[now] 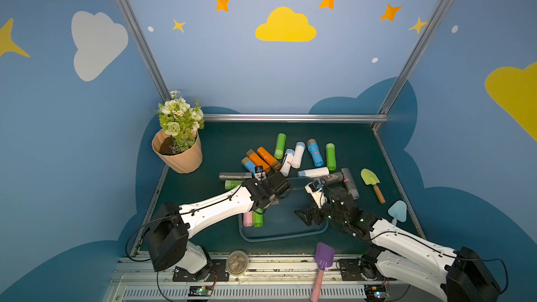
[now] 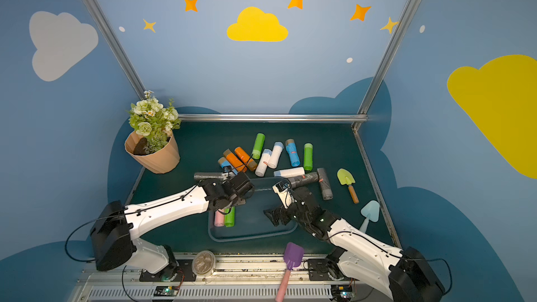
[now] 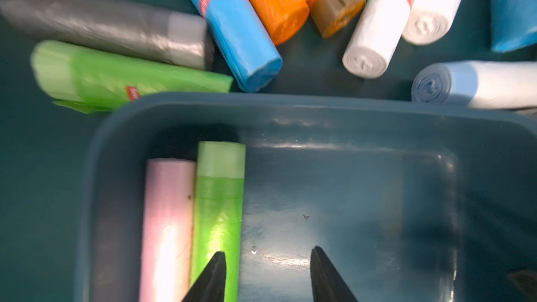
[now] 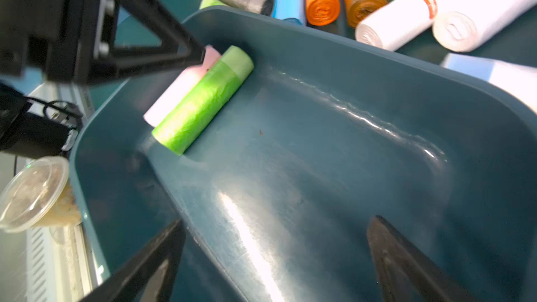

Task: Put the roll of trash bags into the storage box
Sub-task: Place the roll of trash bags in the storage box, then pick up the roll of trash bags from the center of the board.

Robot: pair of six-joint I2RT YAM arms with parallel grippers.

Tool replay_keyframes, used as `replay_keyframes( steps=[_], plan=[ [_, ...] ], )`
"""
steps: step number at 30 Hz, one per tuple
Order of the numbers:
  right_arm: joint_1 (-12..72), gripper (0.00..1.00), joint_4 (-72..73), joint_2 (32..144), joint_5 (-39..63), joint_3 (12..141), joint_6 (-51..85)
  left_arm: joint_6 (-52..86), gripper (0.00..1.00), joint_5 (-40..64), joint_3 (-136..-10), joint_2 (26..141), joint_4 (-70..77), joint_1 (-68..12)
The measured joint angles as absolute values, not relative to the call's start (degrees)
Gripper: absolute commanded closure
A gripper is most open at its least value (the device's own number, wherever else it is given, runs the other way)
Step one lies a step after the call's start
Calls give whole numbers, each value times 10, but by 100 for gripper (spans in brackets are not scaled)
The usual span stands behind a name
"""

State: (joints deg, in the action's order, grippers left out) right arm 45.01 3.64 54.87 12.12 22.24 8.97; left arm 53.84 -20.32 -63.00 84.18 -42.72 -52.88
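Table (image 1: 363,146): dark green top with metal rails along its edges
Far left corner: tan flower pot (image 1: 178,156) holding white and green flowers
Middle, far side: loose rolls of trash bags (image 1: 298,155) scattered about, green, orange, blue, white and grey, several touching
Middle, near side: storage box (image 1: 279,238), flat on the top, just beside the nearest rolls
Right side: green trowel (image 1: 370,178) with a wooden handle; pale blue trowel (image 1: 397,212) nearer the front
Front edge: purple shovel (image 1: 324,255), pink handle out over the rail

We've got the shallow dark-teal plastic storage box (image 3: 348,199) mostly open; pink bag roll (image 3: 165,228) and green bag roll (image 3: 218,213) crowd one end, maybe touching.
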Motion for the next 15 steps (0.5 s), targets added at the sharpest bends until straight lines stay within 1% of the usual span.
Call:
replay_keyframes(
  steps=[9, 12, 15],
  plan=[
    [498, 3, 32, 496, 94, 213, 67, 552, 52, -222, -573, 743, -432, -455],
    [508, 3, 17, 504, 88, 234, 66, 553, 51, -217, -558, 723, -431, -434],
    [521, 3, 8, 544, 80, 283, 57, 553, 49, -212, -548, 704, -428, -409]
  ],
)
